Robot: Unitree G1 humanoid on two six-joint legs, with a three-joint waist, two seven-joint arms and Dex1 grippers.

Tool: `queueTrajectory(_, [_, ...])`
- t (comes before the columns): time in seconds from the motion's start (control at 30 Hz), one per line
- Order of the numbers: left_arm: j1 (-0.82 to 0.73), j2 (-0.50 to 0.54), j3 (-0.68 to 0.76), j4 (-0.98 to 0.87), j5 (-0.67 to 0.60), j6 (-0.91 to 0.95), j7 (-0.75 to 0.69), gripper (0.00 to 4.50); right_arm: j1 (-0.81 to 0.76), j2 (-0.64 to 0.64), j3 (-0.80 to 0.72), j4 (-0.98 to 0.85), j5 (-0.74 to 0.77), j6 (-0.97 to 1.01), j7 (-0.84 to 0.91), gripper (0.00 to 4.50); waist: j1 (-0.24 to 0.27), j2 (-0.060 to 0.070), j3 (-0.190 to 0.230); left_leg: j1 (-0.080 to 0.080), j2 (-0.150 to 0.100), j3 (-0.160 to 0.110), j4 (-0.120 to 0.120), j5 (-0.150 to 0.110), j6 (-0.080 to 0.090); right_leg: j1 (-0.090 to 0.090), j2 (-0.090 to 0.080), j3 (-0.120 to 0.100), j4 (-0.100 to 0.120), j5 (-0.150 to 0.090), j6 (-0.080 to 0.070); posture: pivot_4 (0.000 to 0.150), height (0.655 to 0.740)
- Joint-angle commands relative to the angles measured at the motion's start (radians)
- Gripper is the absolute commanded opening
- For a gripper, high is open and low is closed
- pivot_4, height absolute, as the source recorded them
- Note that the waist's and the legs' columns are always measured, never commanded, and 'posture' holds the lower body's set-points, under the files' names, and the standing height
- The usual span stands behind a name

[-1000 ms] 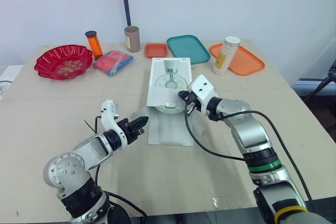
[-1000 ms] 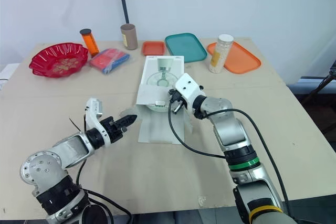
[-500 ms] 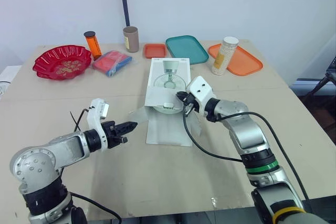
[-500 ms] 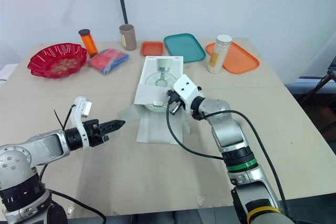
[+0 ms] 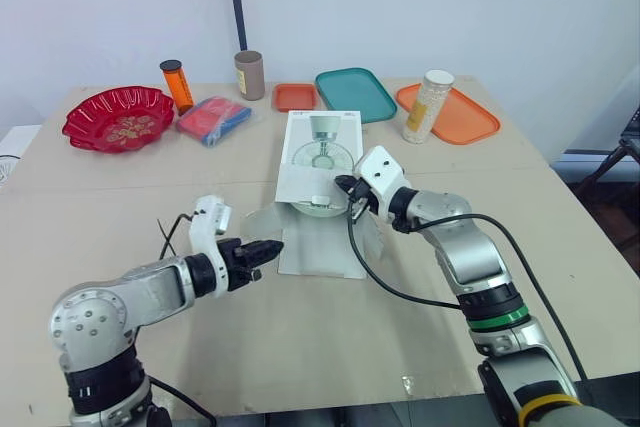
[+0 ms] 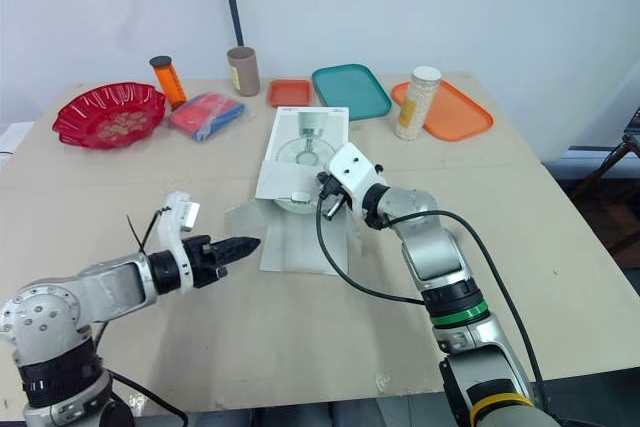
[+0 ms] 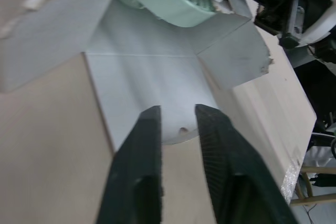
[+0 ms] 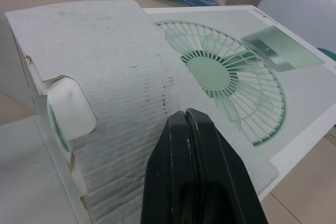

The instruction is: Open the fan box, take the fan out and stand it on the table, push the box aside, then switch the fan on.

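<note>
i'm bringing the left gripper (image 5: 270,246) back in toward the fan box (image 5: 322,147) after it was pulled away to the left half a second ago. its tips are reaching the edge of the near flap (image 5: 320,247), which lies flat on the table (image 5: 400,347). the left elbow is swinging inward too. the side flap (image 5: 262,219) may be shifting slightly, but i can't be sure.

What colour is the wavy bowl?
The bowl is red with gold specks inside; left eye view shows it best.

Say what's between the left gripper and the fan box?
An opened flap of the fan box, flat on the table; the left wrist view shows it before the left gripper.
</note>
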Motion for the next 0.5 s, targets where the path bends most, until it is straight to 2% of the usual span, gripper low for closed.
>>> queueTrajectory(0.03, [0.024,0.002,-0.02,-0.034,-0.067,-0.066,0.043,2.51,0.019,0.005,0.05,0.03,-0.011,0.017,0.026,0.0,0.0,0.0,0.0,0.0,0.0,0.0,0.0,0.0,0.0,0.0,0.0,0.0,0.0,0.0,0.0,0.15,0.74])
queueTrajectory(0.23, [0.044,0.045,-0.062,-0.019,-0.103,-0.158,0.096,4.42,0.024,0.005,0.05,0.024,-0.01,0.02,0.028,0.0,0.0,0.0,0.0,0.0,0.0,0.0,0.0,0.0,0.0,0.0,0.0,0.0,0.0,0.0,0.0,0.15,0.74])
queueTrajectory(0.5, [0.048,0.021,-0.152,0.009,-0.14,-0.291,0.16,4.42,0.022,0.008,0.051,0.028,-0.012,0.016,0.025,0.0,0.001,0.0,0.0,0.0,0.0,0.0,0.0,0.0,0.0,0.0,0.0,0.0,-0.001,0.0,0.0,0.15,0.74])
